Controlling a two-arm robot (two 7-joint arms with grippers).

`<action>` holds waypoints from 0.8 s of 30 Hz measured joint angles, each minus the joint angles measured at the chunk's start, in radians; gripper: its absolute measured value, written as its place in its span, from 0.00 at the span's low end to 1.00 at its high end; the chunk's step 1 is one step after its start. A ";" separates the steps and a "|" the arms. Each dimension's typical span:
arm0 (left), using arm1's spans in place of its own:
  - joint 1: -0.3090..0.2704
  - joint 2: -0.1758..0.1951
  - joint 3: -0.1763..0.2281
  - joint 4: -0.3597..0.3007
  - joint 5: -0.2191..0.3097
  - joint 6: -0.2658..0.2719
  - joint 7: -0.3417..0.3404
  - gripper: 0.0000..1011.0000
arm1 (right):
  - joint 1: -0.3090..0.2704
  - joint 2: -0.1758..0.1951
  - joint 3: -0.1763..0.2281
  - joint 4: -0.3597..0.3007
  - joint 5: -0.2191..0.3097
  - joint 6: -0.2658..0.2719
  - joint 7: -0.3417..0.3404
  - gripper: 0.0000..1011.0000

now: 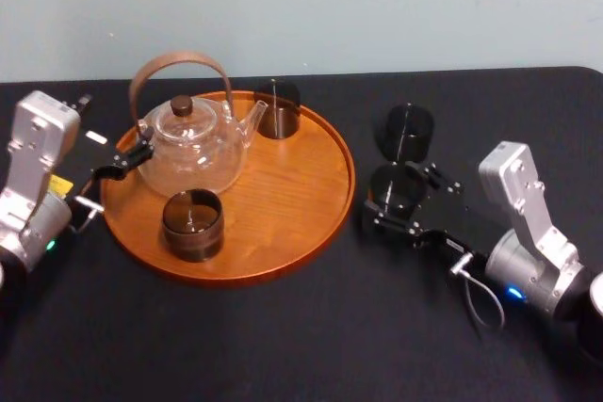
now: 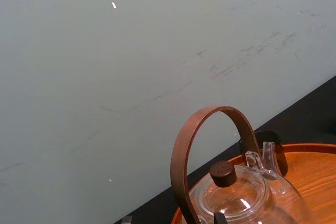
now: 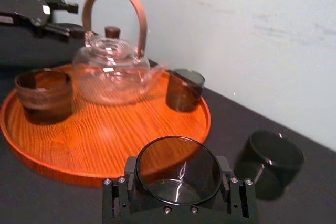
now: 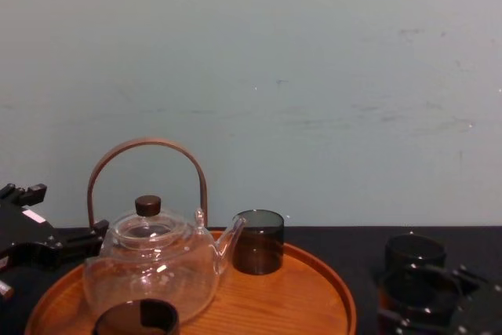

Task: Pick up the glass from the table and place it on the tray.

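Right gripper (image 1: 403, 202), centre-right, fingers hold glass (image 1: 396, 185) just beside tray (image 1: 283, 265): lift above rim, set on bare wood. Left gripper (image 1: 108, 138) idle mid-left, fingers wide.

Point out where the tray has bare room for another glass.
The tray's right half is bare, from the back glass to the front glass and out to the rim. The left is crowded: teapot, left gripper by it.
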 joint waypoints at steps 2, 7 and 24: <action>0.000 0.000 0.000 0.000 0.000 0.000 0.000 1.00 | 0.004 0.001 -0.004 -0.009 -0.001 0.007 0.001 0.91; 0.000 0.000 0.000 0.000 0.000 0.000 0.000 1.00 | 0.020 0.001 -0.020 -0.033 -0.002 0.023 0.009 0.91; 0.000 0.000 0.000 0.000 0.000 0.000 0.000 1.00 | 0.088 -0.039 -0.127 -0.045 -0.020 0.050 0.036 0.91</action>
